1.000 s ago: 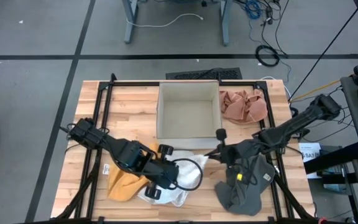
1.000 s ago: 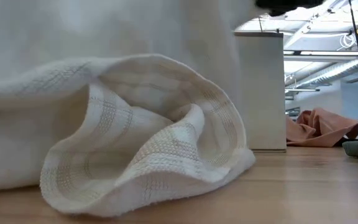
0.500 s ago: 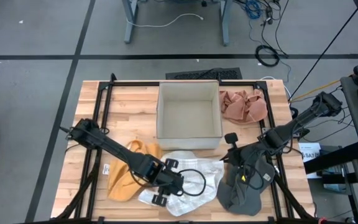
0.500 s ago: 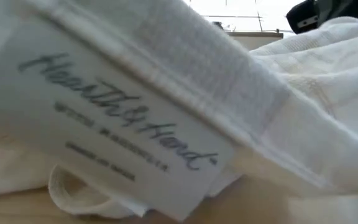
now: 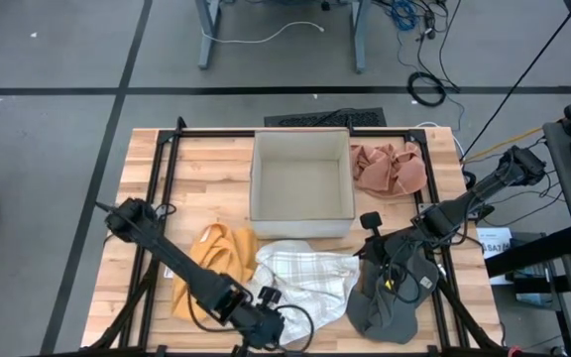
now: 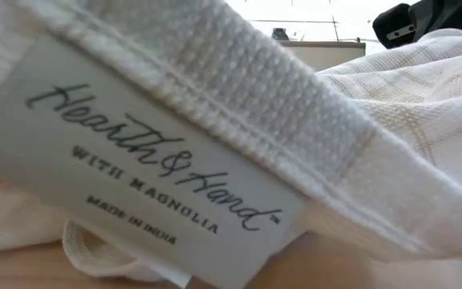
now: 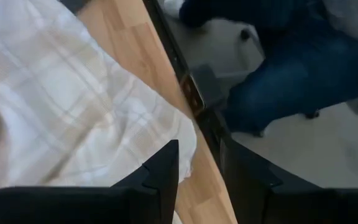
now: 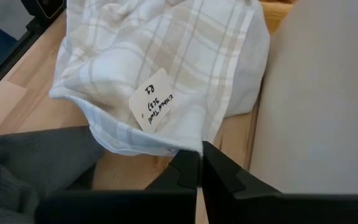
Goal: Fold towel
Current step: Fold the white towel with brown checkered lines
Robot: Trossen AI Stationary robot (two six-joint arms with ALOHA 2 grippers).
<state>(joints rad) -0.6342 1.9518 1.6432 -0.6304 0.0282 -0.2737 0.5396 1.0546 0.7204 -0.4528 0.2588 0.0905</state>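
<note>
Two tools flank the white towel [image 5: 300, 278] on the tabletop [image 5: 206, 164] — left tool [image 5: 266, 325] at its near edge, parted, grasping nothing; right tool [image 5: 367, 250] clenched on a corner. A one-sided pull could bunch it.

In the low view, the white towel [image 6: 391, 152] fills your frame so closely that its edges are cut off and the table is almost wholly hidden. In the high view, the left gripper [image 5: 262, 335] sits at the picture's edge, its fingers too small to read. In the left wrist view, the seated person [image 7: 291, 68] is cropped to dark clothing.
</note>
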